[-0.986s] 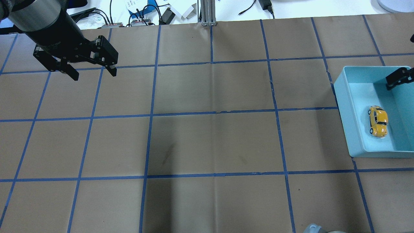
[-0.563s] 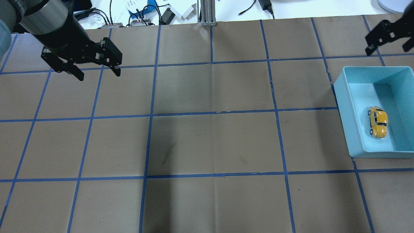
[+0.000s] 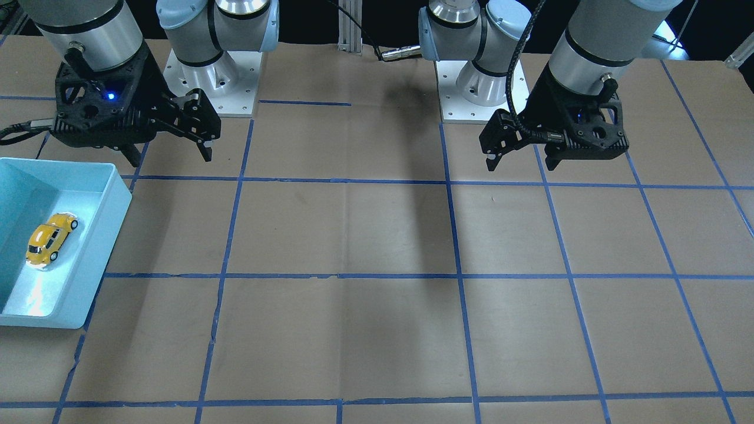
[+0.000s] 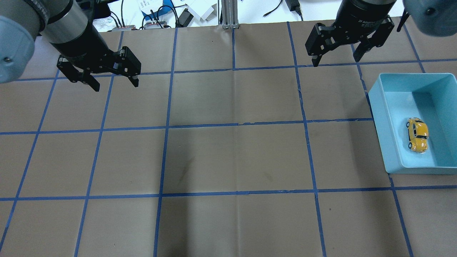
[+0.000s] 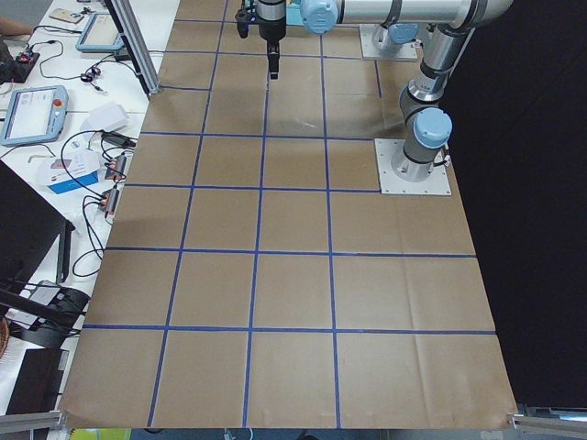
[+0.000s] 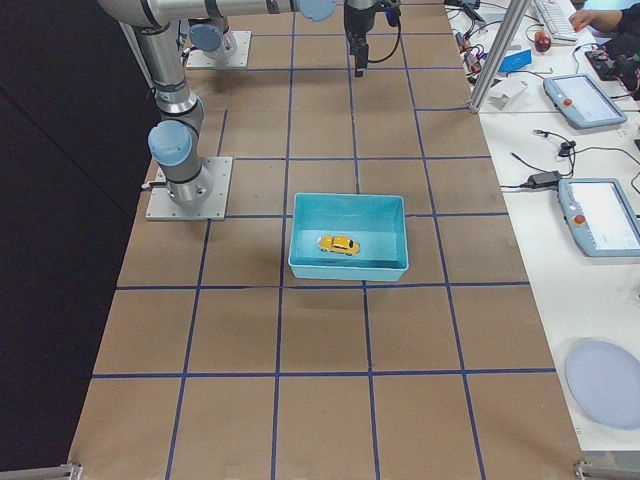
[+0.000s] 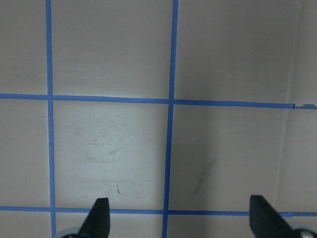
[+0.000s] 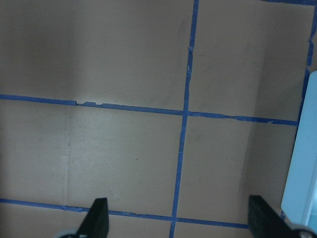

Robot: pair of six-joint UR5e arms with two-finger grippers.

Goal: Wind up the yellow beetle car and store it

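The overhead view looks down from behind the robot onto the brown paper-covered table with blue tape grid [image 4: 235, 157], the front-facing view steeply down from the opposite side; both share the light blue rectangular plastic bin [image 4: 382, 125] holding the glossy yellow toy beetle car [image 4: 417, 134]. The side views look along the table from either end, farther off; the wrist cameras face down, close to the paper.

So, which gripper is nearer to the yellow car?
Right. The right gripper hangs above the table just beyond the blue bin holding the yellow beetle car. The left gripper is at the table's opposite side, much farther.
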